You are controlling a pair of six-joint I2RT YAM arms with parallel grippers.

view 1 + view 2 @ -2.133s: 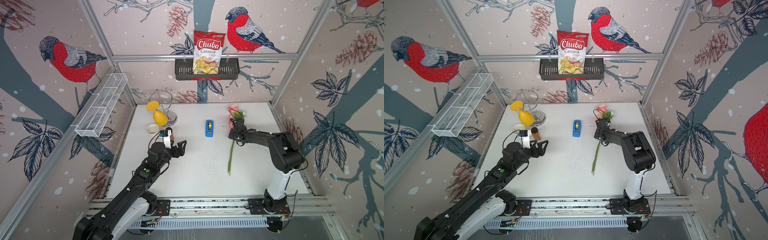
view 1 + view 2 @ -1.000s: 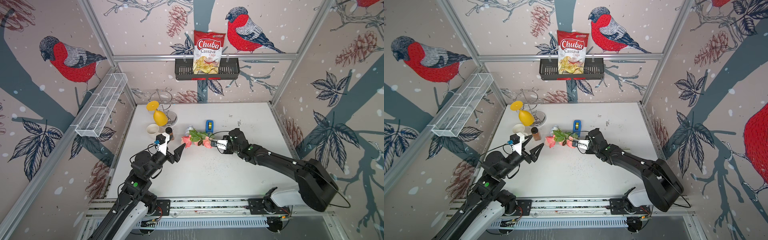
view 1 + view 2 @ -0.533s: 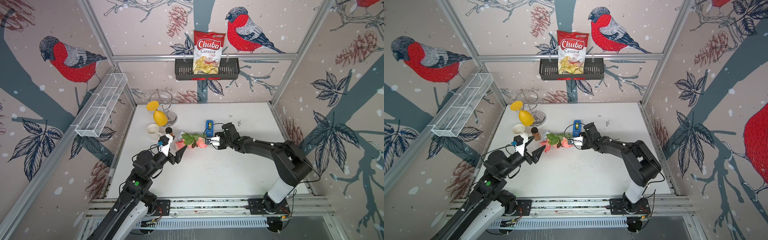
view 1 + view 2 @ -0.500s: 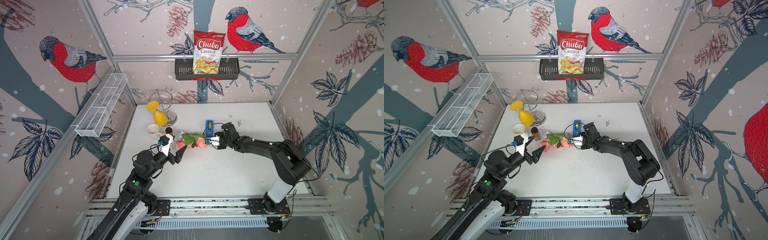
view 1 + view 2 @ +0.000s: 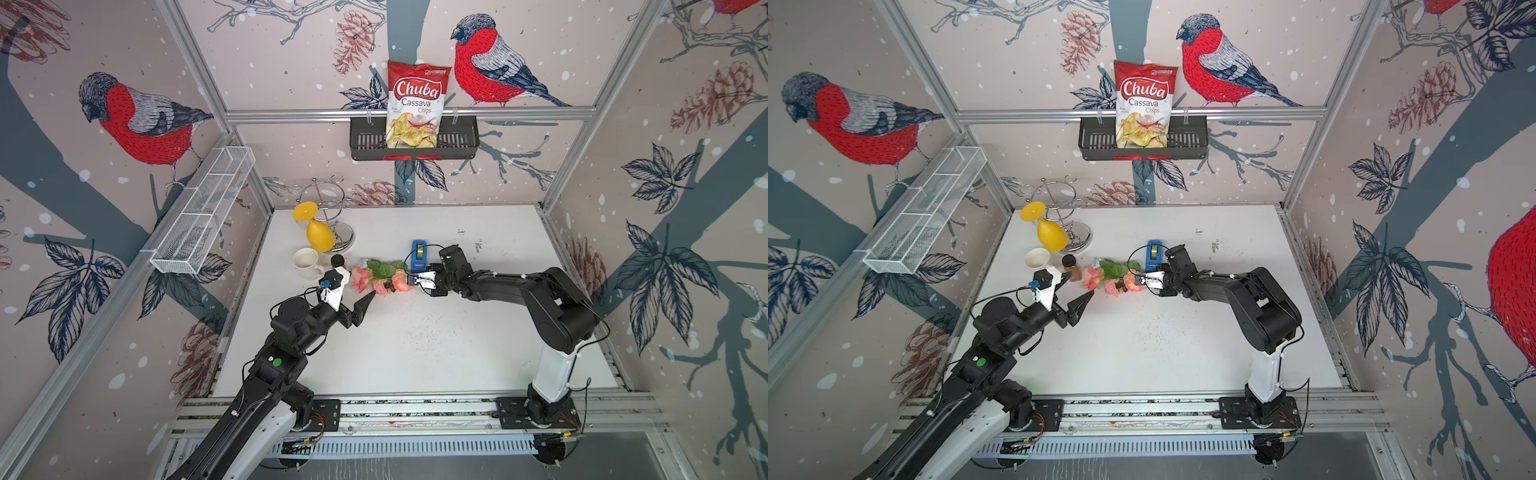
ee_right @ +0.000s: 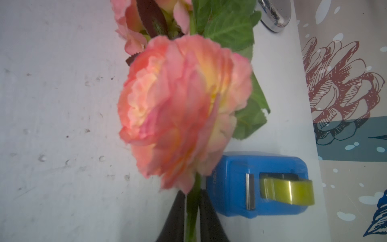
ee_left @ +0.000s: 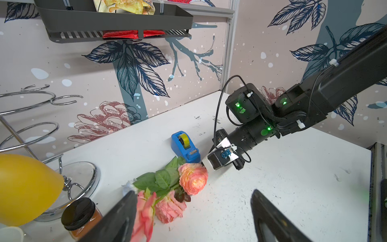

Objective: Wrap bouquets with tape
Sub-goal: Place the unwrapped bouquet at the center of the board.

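bouquet (image 5: 380, 276): lying on the far-middle of the table (image 5: 415, 353), blooms pointing left, stem (image 6: 191, 209) running right into the right gripper. Can't tell if the blooms are resting on the surface or riding just off it.
right gripper (image 6: 192, 199): pinching the stem directly under the nearest rose (image 6: 184, 100), one finger against each side. The stem past the fingers is hiding under the arm.
left gripper (image 7: 192, 192): jaws standing wide, carrying nothing. It's hovering at the bloom end, and one finger is overlapping a pink rose in the left wrist view; contact unclear.
tape dispenser (image 5: 419, 254): sitting just far of the right gripper and close beside the leaves, cutter end facing near. The roll (image 7: 184, 139) is sitting in it untouched.
clutter: brown jar (image 5: 337, 262) standing just left of the blooms, close to the left gripper.
weight: judging very light, with nothing straining either arm.
stiffness: petals and leaves are looking soft and crushable. The stem is looking thin and springy, so it's likely flexing or drooping when held at one end only.
slip: the thin smooth stem is probably twisting or sliding in a two-finger pinch.
where to grab: stem only, never the blooms. The left should be going in just under the heads so a bare stretch is staying clear for tape.
dispenser handling: looking light and likely skidding when tape is being pulled. Take the free end at the cutter.
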